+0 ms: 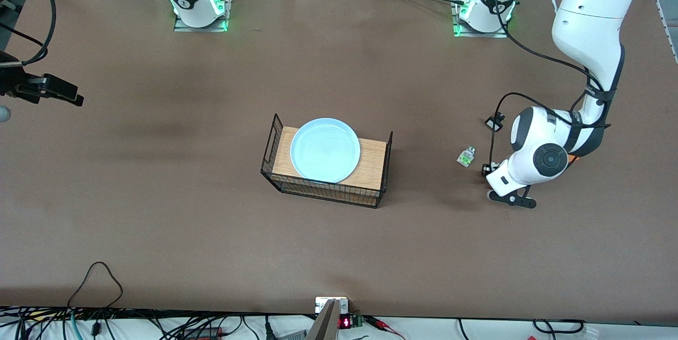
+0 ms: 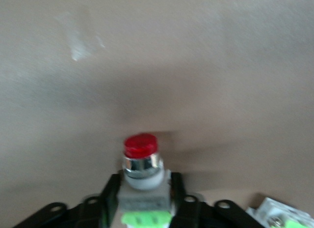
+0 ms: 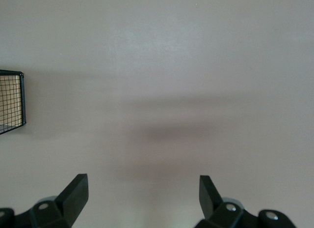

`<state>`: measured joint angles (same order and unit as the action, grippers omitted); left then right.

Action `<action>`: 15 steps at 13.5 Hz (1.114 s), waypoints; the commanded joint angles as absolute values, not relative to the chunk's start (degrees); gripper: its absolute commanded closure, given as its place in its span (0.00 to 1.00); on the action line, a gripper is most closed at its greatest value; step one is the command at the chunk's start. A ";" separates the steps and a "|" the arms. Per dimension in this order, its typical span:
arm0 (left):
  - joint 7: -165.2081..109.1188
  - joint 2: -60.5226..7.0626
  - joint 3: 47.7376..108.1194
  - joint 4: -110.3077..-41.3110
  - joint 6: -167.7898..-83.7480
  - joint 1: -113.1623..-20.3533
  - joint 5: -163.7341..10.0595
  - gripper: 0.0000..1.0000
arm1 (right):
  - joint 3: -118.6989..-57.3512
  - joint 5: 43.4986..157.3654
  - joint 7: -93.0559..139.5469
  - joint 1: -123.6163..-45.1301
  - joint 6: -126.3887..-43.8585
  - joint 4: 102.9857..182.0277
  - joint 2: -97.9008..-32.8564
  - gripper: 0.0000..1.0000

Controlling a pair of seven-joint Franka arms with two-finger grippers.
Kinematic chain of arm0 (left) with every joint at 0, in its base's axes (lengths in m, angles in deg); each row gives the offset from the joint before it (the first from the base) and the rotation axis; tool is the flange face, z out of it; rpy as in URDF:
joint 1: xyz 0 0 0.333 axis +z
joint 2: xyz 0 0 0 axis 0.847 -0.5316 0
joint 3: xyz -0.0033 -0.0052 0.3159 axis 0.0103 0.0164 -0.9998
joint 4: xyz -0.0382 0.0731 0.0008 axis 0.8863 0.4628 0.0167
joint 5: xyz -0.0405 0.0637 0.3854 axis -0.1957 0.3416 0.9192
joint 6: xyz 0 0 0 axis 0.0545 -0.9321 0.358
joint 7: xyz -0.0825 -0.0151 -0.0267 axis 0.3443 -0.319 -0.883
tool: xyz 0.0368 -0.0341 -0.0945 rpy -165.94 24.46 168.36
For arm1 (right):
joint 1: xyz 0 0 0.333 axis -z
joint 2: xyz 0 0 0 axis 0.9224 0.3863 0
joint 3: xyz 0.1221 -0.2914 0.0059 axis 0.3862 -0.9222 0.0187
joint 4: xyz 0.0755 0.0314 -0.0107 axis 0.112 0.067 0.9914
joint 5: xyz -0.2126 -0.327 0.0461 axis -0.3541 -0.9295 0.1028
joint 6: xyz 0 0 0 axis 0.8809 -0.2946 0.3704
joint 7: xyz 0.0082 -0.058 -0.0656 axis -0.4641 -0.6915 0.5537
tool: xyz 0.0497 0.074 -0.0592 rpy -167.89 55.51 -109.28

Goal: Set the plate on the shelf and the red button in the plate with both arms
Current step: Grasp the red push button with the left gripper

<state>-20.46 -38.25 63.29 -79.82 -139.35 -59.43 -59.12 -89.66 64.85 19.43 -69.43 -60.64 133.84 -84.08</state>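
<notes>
The pale blue plate (image 1: 324, 150) lies on the wooden top of a black wire rack (image 1: 373, 166) at the table's middle. My left gripper (image 1: 487, 170) is low over the table toward the left arm's end. In the left wrist view the left gripper (image 2: 144, 188) is closing around the red button (image 2: 141, 145), whose red cap and chrome collar stick out past the fingers (image 2: 114, 185). The arm's hand hides the button in the front view. My right gripper (image 1: 63, 92) waits at the right arm's end, open and empty (image 3: 143, 188).
A white-and-green part without a red cap (image 1: 466, 156) lies on the table beside the left gripper and also shows in the left wrist view (image 2: 284, 215). A small black-and-white part (image 1: 495, 123) lies farther from the front camera. The rack's corner shows in the right wrist view (image 3: 11, 101).
</notes>
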 commanded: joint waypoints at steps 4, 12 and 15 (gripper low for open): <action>-21.77 -34.78 65.67 -78.93 -132.37 -58.50 -60.90 0.84 | -89.52 63.94 19.53 -69.65 -61.09 134.54 -85.06 0.00; -21.24 -29.24 70.75 -58.13 -102.51 -59.03 -60.90 0.87 | -89.52 64.20 19.36 -69.65 -61.61 134.36 -85.06 0.00; -23.34 -29.23 78.30 -47.93 -94.84 -59.38 -66.41 0.87 | -89.52 64.20 19.27 -70.26 -61.44 134.10 -85.06 0.00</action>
